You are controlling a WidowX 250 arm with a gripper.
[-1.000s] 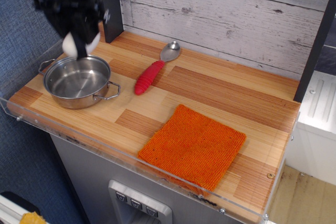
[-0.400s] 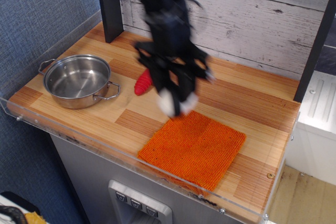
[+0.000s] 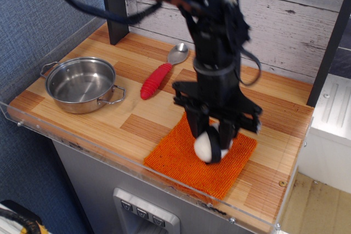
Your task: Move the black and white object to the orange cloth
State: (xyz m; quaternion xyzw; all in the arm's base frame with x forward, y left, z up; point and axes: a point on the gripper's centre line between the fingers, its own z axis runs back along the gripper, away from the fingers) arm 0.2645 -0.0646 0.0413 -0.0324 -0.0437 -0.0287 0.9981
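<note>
Over the orange cloth (image 3: 181, 160), toward its right half, we see the end effector (image 3: 211, 142) reaching straight down, its fingers clamped on the black and white object (image 3: 206, 147). The object sits low between the fingers, right at the cloth's surface; we cannot tell whether it touches the weave or hangs just above it. Its white, rounded end faces left and toward us, and the black band runs around its middle. The long axis looks roughly level, though the fingers hide part of it, so we cannot be sure.

The cloth lies near the front edge of the wooden desk (image 3: 137, 116), one side facing the front. Well apart to the left stands a steel pot (image 3: 81, 84). Between pot and arm lies a red-handled spoon (image 3: 160, 73), its bowl pointing toward the back wall.
</note>
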